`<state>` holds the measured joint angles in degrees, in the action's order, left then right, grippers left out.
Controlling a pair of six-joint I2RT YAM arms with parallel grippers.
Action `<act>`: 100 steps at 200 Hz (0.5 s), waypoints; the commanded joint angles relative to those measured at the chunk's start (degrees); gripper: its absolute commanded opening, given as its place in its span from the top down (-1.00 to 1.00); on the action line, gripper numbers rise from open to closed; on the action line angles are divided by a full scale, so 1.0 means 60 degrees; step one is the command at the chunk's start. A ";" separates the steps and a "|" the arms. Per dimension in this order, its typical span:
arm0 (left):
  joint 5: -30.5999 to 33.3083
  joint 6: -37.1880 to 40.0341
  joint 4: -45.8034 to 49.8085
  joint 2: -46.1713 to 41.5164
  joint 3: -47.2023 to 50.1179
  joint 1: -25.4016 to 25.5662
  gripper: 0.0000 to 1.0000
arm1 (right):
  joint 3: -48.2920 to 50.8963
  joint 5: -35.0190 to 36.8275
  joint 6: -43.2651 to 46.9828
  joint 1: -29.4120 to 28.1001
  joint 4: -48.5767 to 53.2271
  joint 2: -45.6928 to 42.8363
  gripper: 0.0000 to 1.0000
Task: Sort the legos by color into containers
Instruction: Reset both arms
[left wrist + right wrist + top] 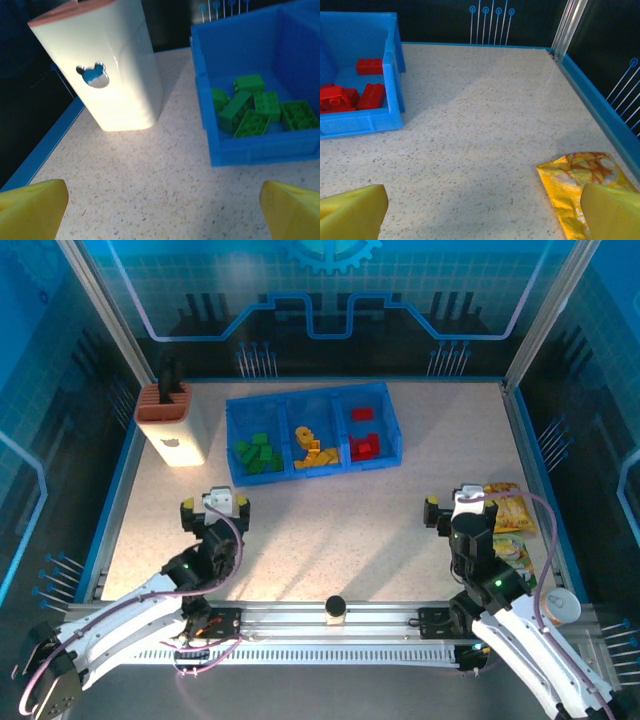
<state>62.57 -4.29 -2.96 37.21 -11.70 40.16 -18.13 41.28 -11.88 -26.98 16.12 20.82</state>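
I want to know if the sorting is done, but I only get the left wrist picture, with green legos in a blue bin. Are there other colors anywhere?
Observer: Yes. From above, the middle bin of the blue tray holds yellow-orange legos.
Operator: And red ones?
Observer: Red legos lie in the right-end bin.
Operator: What's by the other hand?
Observer: A yellow snack packet lies flat on the table just beside the right hand, which is open and holds nothing.
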 commanded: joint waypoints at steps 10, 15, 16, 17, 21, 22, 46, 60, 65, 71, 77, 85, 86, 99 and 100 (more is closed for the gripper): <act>0.0154 0.0196 -0.1173 -0.0197 0.0433 -0.0253 -0.99 | 0.0860 0.0327 0.0752 -0.0115 -0.1006 -0.0064 -0.99; 0.0097 0.0203 -0.1173 -0.0229 0.0459 -0.0287 -0.98 | 0.1016 0.0282 0.0747 -0.0117 -0.1063 -0.0066 -0.99; 0.0086 0.0218 -0.1189 -0.0227 0.0465 -0.0297 -0.98 | 0.1045 0.0276 0.0741 -0.0117 -0.1069 -0.0061 -0.99; 0.0081 0.0225 -0.1205 -0.0241 0.0468 -0.0324 -0.98 | 0.1081 0.0258 0.0738 -0.0117 -0.1080 -0.0066 -0.99; 0.0040 0.0239 -0.1197 -0.0272 0.0482 -0.0368 -0.99 | 0.1200 0.0230 0.0696 -0.0122 -0.1121 -0.0071 -0.99; 0.0028 0.0236 -0.1194 -0.0271 0.0477 -0.0374 -0.99 | 0.1225 0.0220 0.0686 -0.0134 -0.1135 -0.0071 -0.99; -0.0236 0.0196 -0.1056 -0.0417 0.0472 -0.0596 -0.99 | 0.1290 0.0165 0.0722 -0.0147 -0.1264 0.0094 -0.99; -0.0291 0.0214 -0.1131 -0.0404 0.0499 -0.0663 -0.99 | 0.1317 0.0241 0.0769 -0.0075 -0.1682 0.0391 -0.99; -0.0302 0.0225 -0.1191 -0.0406 0.0513 -0.0699 -0.98 | 0.1331 0.0228 0.0777 -0.0028 -0.1823 0.0537 -0.99; -0.0339 0.0268 -0.1267 -0.0414 0.0540 -0.0756 -0.98 | 0.1359 0.0243 0.0834 0.0028 -0.2095 0.0699 -0.99; -0.0409 0.0318 -0.1373 -0.0404 0.0566 -0.0822 -0.99 | 0.1377 0.0276 0.0852 0.0097 -0.2329 0.0892 -0.99; -0.0507 0.0423 -0.1566 -0.0414 0.0624 -0.0903 -0.98 | 0.1410 0.0336 0.0901 0.0222 -0.2715 0.1147 -0.99; -0.0524 0.0438 -0.1591 -0.0415 0.0635 -0.0920 -0.98 | 0.1417 0.0347 0.0906 0.0236 -0.2759 0.1182 -0.99; -0.0824 0.0657 -0.1988 -0.0394 0.0754 -0.1087 -0.99 | 0.1553 0.0357 0.1052 0.0467 -0.3620 0.1556 -0.99; -0.0850 0.0665 -0.2036 -0.0390 0.0766 -0.1107 -0.99 | 0.1570 0.0342 0.1062 0.0482 -0.3702 0.1585 -0.99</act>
<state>60.42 -2.85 -9.80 35.22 -8.91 35.27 -10.07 41.69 -7.42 -26.17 5.15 27.42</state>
